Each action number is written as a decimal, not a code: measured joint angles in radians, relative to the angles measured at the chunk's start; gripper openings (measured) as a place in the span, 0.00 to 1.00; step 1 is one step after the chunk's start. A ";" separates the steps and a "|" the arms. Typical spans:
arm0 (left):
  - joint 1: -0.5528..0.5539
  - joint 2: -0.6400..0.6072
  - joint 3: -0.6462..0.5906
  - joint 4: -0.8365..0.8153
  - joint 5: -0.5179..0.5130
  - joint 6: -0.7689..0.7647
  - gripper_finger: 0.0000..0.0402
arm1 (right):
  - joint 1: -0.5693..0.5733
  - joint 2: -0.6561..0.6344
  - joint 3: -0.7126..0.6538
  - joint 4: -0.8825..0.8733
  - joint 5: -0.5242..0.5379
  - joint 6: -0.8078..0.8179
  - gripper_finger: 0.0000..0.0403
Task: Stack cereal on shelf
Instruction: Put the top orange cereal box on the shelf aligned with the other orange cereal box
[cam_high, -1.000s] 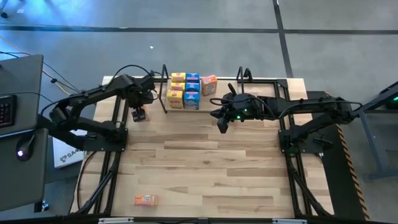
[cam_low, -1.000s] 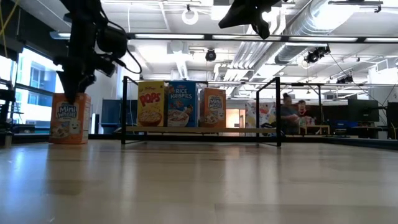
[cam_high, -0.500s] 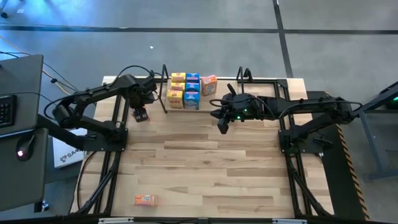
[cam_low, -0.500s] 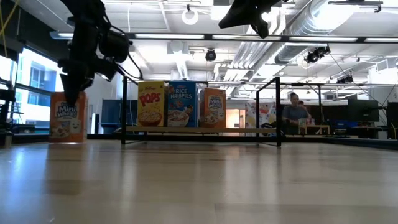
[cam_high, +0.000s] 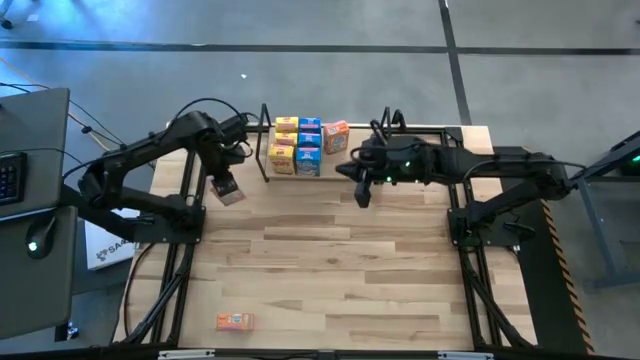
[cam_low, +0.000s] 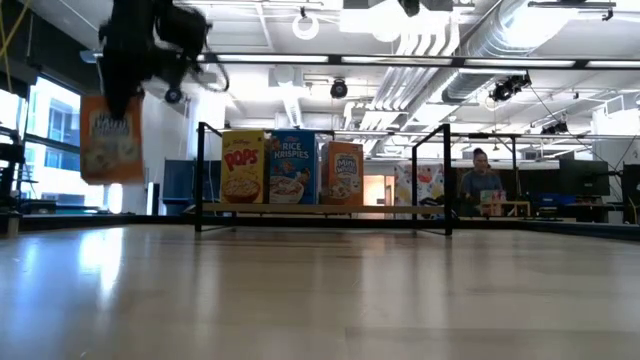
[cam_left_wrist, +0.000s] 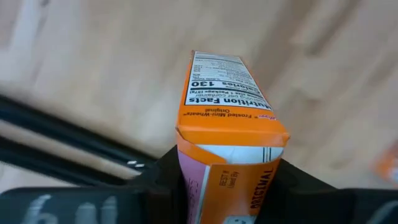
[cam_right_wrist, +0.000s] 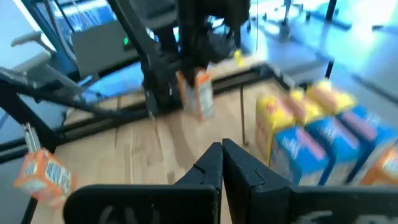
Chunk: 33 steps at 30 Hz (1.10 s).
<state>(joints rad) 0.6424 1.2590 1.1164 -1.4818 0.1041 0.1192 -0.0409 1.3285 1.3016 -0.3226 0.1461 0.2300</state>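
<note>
I've got the left gripper (cam_high: 222, 186) clamped on an orange cereal box (cam_low: 111, 138), lifted clear of the table (cam_high: 330, 260), left of the shelf (cam_low: 320, 208). Yellow, blue & orange boxes stand on it. Right gripper (cam_right_wrist: 222, 163) fingers pressed together, empty, hanging over the front right of the shelf. Another orange box (cam_high: 234, 321) lies at the near-left edge.

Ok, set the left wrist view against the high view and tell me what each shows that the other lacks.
Only the left wrist view shows the nutrition panel on the orange Mini-Wheats box. Only the high view shows the shelf with its yellow and blue boxes, a lone orange box near the table's front edge, and the right gripper, shut. Both show the left gripper clamping that box over the wooden table.
</note>
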 joint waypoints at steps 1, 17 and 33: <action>-0.025 -0.006 0.030 -0.019 0.026 -0.016 0.28 | -0.005 0.000 0.022 -0.008 0.000 -0.017 0.00; -0.577 0.055 0.347 0.350 -0.011 -0.344 0.27 | -0.072 -0.001 0.305 -0.282 0.040 -0.179 0.00; -0.509 0.515 0.637 0.624 -0.303 -0.126 0.27 | -0.077 -0.001 0.317 -0.202 0.067 -0.179 0.00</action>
<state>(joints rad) 0.1332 1.7740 1.7533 -0.8575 -0.1989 -0.0065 -0.1183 1.3277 1.6184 -0.5251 0.2131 0.0511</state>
